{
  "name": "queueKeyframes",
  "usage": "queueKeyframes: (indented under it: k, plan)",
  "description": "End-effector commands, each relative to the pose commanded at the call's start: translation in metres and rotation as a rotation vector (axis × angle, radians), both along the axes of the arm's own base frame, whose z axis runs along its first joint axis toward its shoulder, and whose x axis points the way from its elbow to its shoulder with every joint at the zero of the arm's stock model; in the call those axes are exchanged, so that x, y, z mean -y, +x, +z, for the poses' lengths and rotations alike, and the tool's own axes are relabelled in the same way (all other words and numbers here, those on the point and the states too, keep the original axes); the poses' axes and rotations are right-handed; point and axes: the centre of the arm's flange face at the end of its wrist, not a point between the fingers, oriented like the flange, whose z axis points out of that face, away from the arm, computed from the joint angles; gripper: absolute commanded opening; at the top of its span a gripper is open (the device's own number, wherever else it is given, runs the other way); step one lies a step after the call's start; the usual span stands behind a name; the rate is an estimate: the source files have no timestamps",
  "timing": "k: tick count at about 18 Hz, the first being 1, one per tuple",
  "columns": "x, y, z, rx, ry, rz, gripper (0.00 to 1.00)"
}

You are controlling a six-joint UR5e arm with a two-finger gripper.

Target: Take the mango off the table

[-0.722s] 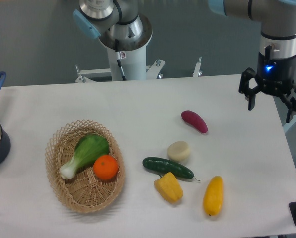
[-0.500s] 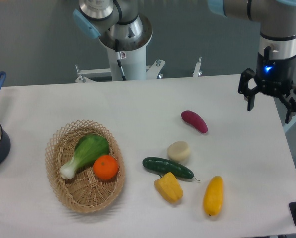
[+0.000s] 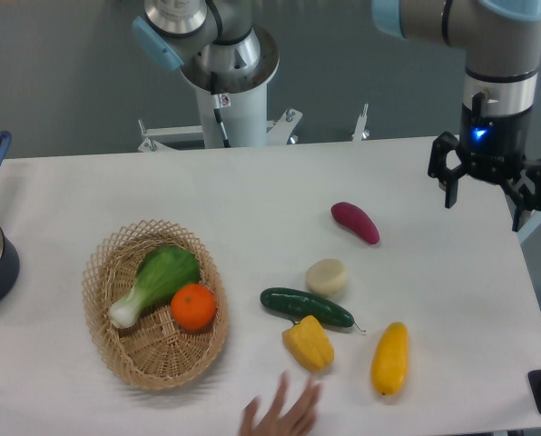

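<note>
The robot's jaws stand wide apart and hold nothing, hanging over the far right edge of the white worktop (image 3: 252, 191). The mango (image 3: 390, 358) lies well below and a little left of the jaws, near the worktop's front edge, untouched. Just left of it sit a yellow pepper (image 3: 309, 342) and a cucumber (image 3: 306, 307), with a pale round vegetable (image 3: 327, 277) and a purple sweet potato (image 3: 355, 222) closer to the jaws. Far to the left, a wicker basket (image 3: 103, 309) holds a leafy green (image 3: 157, 282) and an orange (image 3: 193, 306). A person's hand (image 3: 284, 413) shows at the front edge.
</note>
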Motion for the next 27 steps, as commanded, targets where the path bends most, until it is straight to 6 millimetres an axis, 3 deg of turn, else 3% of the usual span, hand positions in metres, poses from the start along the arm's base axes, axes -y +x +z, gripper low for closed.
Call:
queueKeyframes:
  k: [5,18,27]
  plan:
    - [0.001,0.004,-0.009,0.028,0.006,0.033,1.00]
    - [-0.060,0.021,-0.046,0.121,0.070,0.169,1.00]
    - [-0.078,0.023,-0.062,0.127,0.088,0.221,1.00]
